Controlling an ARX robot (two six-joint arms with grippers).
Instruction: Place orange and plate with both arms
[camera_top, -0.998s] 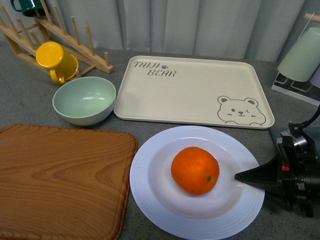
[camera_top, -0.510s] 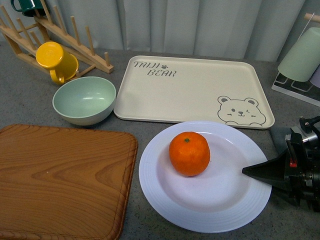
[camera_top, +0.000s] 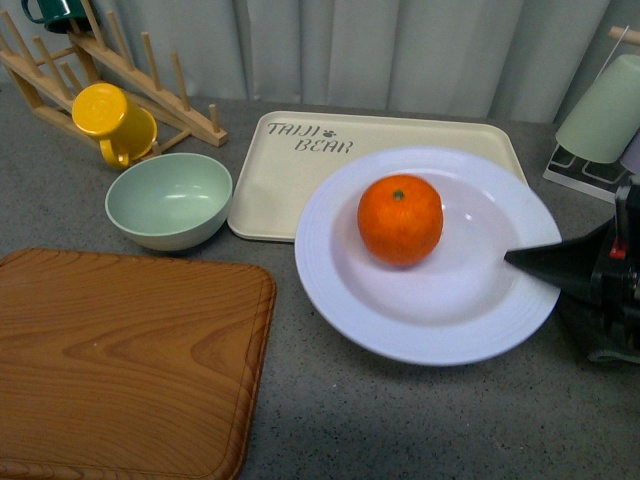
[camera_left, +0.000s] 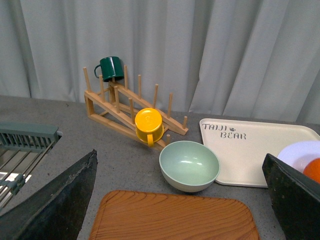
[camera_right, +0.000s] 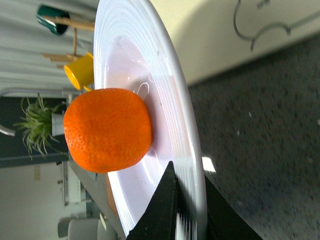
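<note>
One orange (camera_top: 400, 219) sits in one white plate (camera_top: 330, 290) overlapping the bear tray (camera_top: 290, 190); the right tool (camera_top: 515, 260) pinches its rim at three o'clock. The left tool (camera_left: 179, 155) hangs spread, empty.

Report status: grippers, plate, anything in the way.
Right gripper shut on plate rim; left gripper open, empty. Orange sits in plate, plate overlapping tray near edge. Bowl apart, not blocking.
</note>
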